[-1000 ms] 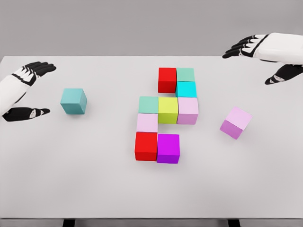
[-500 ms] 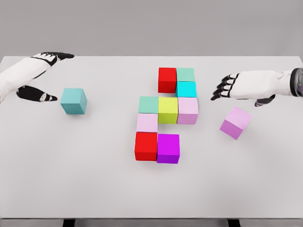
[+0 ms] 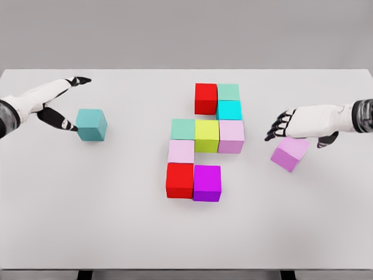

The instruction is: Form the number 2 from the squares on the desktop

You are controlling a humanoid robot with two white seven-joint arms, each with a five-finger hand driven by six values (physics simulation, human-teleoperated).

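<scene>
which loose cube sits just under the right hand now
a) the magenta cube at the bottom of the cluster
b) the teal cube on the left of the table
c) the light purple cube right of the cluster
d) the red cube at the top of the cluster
c: the right hand hovers over the light purple cube lying apart to the right of the assembled cluster, fingers spread, not closed on it.

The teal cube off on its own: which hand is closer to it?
Left. The left hand reaches just beside the teal cube; the right hand is far across, over the tilted pink cube.
</scene>
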